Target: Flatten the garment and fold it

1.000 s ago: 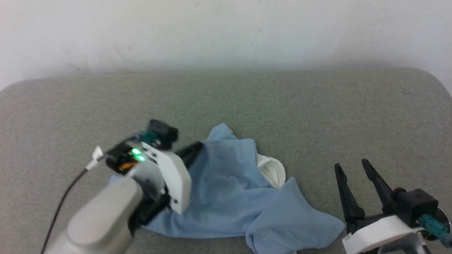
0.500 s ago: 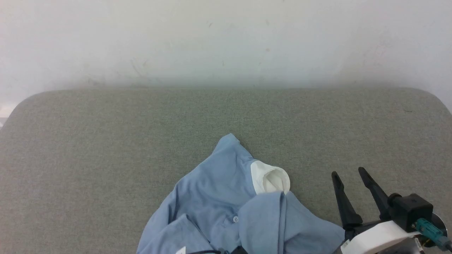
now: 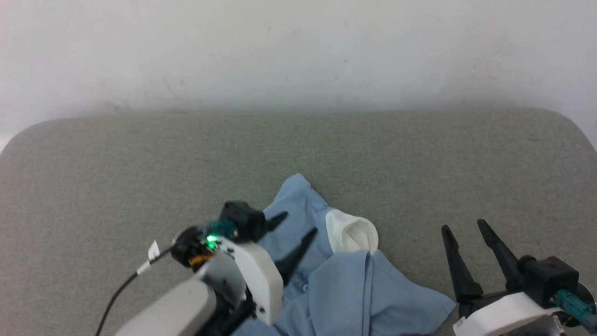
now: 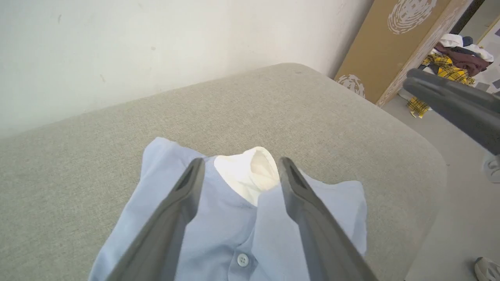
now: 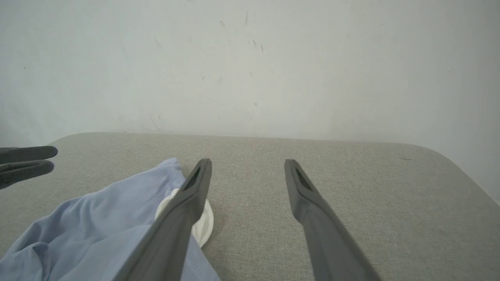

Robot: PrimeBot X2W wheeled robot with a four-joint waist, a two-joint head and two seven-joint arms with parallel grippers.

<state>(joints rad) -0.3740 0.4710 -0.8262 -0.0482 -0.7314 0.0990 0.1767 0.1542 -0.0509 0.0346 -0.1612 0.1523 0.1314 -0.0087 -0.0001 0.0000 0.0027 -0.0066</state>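
Head looks down; both wrists, both raised, share the garment (image 3: 373, 294)

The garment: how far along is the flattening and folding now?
Done: nothing yet; the garment lies crumpled, one flap doubled over its front. In hand: the left gripper hovers open over the blue cloth left of the collar, the right gripper stands open beside the garment. Left: spreading flat, then every fold.

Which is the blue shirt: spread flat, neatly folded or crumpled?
Crumpled: the garment lies bunched, one flap overlapping its front, white collar curled.

The garment (image 3: 359, 289) is cut off at the head view's bottom edge. Its left part lies hidden under the left gripper (image 3: 299, 222).
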